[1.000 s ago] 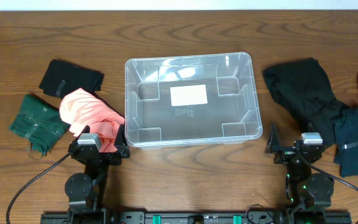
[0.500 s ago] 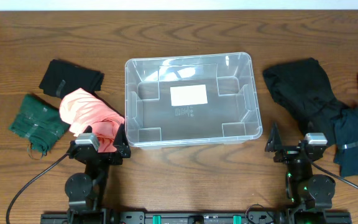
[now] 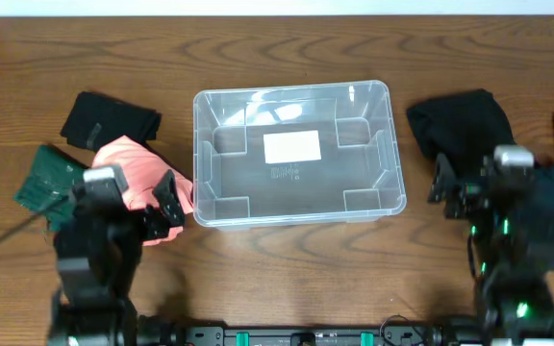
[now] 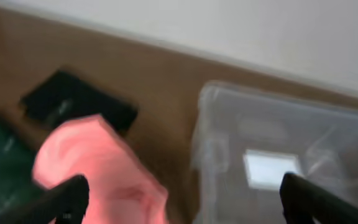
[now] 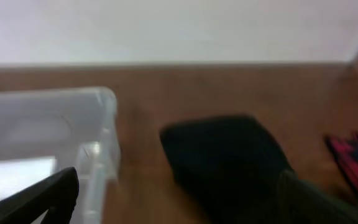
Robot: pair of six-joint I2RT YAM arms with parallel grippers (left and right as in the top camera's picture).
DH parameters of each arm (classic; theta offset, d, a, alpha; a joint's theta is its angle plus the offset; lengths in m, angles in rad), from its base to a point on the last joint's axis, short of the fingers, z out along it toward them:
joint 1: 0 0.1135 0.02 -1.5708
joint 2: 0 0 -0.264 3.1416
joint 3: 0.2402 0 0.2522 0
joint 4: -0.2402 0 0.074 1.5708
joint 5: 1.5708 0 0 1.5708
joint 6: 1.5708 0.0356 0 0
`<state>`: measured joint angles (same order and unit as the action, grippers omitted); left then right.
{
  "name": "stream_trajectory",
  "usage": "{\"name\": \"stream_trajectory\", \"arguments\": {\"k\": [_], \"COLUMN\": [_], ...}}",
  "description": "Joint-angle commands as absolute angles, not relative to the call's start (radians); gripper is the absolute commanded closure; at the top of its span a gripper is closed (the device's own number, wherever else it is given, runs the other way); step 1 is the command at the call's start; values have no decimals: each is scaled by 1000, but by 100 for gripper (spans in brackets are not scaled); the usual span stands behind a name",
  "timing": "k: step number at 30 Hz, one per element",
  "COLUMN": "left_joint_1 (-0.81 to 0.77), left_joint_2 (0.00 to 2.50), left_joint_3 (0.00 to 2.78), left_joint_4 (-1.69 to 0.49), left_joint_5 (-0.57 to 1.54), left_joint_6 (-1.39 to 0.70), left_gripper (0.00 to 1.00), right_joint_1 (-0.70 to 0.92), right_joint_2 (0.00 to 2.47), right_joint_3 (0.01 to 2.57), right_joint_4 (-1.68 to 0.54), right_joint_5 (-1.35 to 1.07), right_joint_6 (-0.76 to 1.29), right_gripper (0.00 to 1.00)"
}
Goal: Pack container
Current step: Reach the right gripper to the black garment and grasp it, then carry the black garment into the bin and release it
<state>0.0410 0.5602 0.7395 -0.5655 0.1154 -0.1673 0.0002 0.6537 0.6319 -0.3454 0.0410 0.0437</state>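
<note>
**Pack container: reach toward the first garments, 0 items loaded**

At 6 o'clock on the table (image 3: 287, 279), both arms are raised and angled toward the clothing on their own sides. The left end effector (image 3: 164, 204) hangs with its 2 fingers spread wide and nothing between them. In the left wrist view the fingers frame the pink cloth (image 4: 98, 168) below. The right end effector (image 3: 447, 185) is likewise spread and empty, and faces the large black cloth (image 3: 460, 130).

The container (image 3: 200, 163) sits at the table's centre, upright and open. It holds nothing, and only the white label (image 3: 291, 147) shows on its base. The pink cloth lies just beside its wall at 9 o'clock, with a green cloth (image 3: 51, 183) further out and a folded black cloth (image 3: 109, 120) at 10 o'clock. The large black cloth lies at 3 o'clock, close to the rim.

Judged step: approach, before any grasp. The next move calls for a descent onto a bunched fold, a firm pinch, then a lift high enough to clear the thick rim before release inside. Loose fabric may trail over the wall.
</note>
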Motion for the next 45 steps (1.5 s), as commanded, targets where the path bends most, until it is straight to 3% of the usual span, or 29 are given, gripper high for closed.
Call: {"name": "stream_trajectory", "arguments": {"k": [1,8,13,24,26,28,30,33,45], "left_joint_1": [38,38,38,38,38,38,38,38,54], "left_joint_2": [708,875,916,921,920,920,920,920,920], "left_joint_3": [880,979,979,979,979,979,979,979,979], "left_joint_4": [-675,-804,-807,-804,-803,-803,-803,-802,-803], "left_joint_5": [56,56,56,56,56,56,56,55,33], "left_joint_6": [-135,-135,-135,-136,-136,-136,-135,-135,-136], "left_gripper": [2,2,2,2,2,2,2,2,2], "right_joint_1": [6,-6,-8,-38,-38,-37,-36,-31,151], "right_joint_2": [902,1406,1633,1956,1981,1989,1986,1958,1534], "right_joint_3": [848,1218,1239,1240,1240,1240,1241,1245,1398], "right_joint_4": [-497,-888,-892,-719,-713,-710,-706,-706,-748], "right_joint_5": [109,228,290,501,500,497,497,497,373], "right_joint_6": [-78,-270,-390,-362,-333,-320,-306,-276,-277], "right_gripper": [1,1,1,2,11,47,75,97,99]}}
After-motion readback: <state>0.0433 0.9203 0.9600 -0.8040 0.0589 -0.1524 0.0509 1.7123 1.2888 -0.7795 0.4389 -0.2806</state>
